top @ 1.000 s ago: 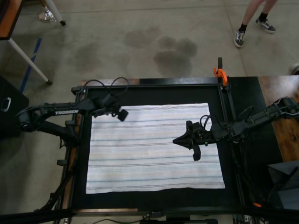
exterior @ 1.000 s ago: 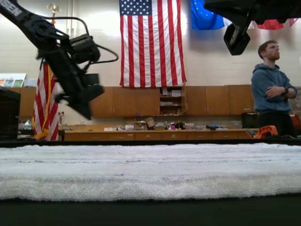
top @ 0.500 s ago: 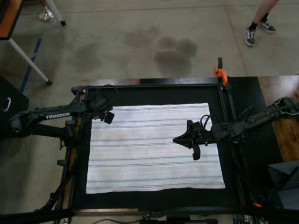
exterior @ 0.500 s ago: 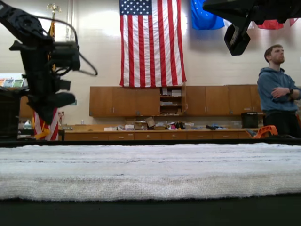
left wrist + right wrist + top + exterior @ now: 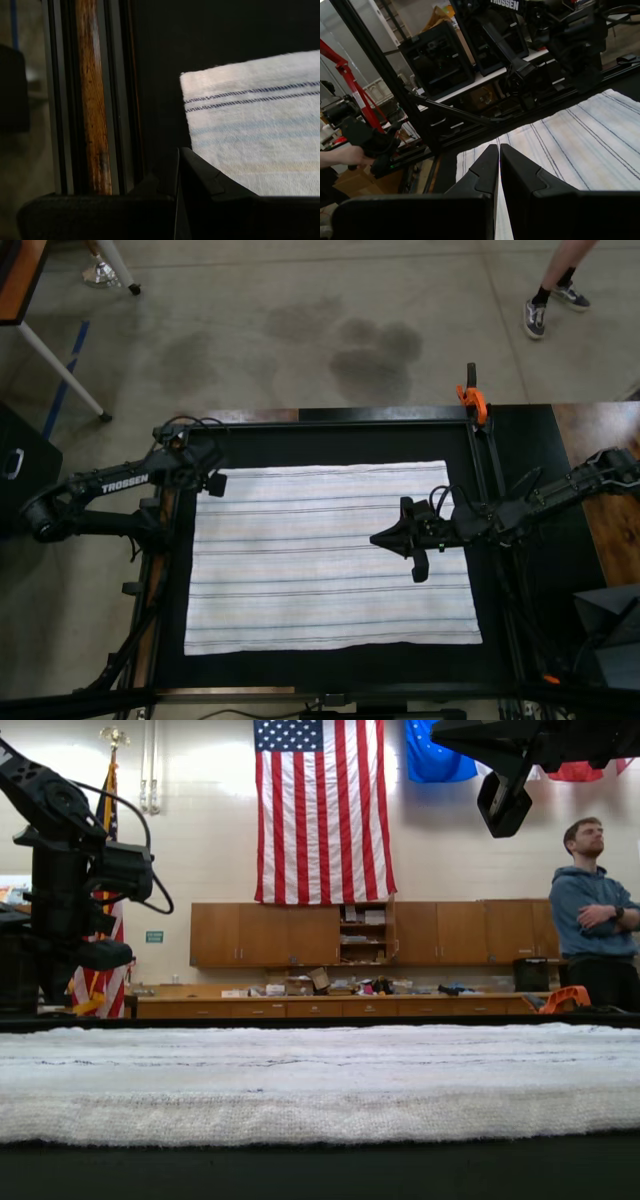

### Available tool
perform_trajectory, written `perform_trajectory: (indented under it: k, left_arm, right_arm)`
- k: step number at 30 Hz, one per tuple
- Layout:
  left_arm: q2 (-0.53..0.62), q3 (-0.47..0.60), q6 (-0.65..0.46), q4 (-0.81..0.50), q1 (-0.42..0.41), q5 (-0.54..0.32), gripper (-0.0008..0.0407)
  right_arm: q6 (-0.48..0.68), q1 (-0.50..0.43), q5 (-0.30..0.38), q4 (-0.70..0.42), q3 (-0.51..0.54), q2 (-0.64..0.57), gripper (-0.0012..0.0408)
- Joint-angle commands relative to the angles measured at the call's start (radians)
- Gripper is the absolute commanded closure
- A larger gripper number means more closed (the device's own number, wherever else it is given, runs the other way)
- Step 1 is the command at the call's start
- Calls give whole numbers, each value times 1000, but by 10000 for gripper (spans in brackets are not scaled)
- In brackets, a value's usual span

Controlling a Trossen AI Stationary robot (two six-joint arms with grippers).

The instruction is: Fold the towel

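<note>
Lying flat and fully spread on the black work mat (image 5: 330,435), the large white rectangular towel with thin dark and bluish stripes (image 5: 330,555) looked soft, light and limp. It would likely sag and drape once lifted, so the corners or a short edge seemed the best places to pinch. The left gripper (image 5: 214,483) hung just off the towel's corner at the top view's upper left, empty; its fingers were closed, since the left wrist view showed both dark fingers pressed together beside the corner. The right gripper (image 5: 498,155) hovered above the towel with its fingers pressed together, holding nothing.
</note>
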Motion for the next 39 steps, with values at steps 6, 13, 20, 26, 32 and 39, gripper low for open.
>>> perform_trajectory:
  k: [6, 13, 20, 26, 32, 39]
  left_arm:
    - [21, -3, 14, 98, 95, 76, 370]
    - [86, -3, 26, 161, 135, 93, 273]
    - [93, -3, 44, 230, 135, 93, 225]
    - [100, -4, 55, 285, 142, 93, 225]
    - [151, -4, 55, 291, 185, 100, 225]
    - [170, -4, 56, 288, 194, 109, 225]
  right_arm:
    - [-4, -1, 1, 0, 1, 0, 395]
    - [20, -1, 0, 0, 1, 0, 395]
    - [31, 0, 0, 0, 1, 0, 396]
    - [31, 0, 1, 0, 1, 0, 395]
    - [31, 0, 1, 1, 1, 0, 395]
    - [31, 0, 1, 0, 1, 0, 395]
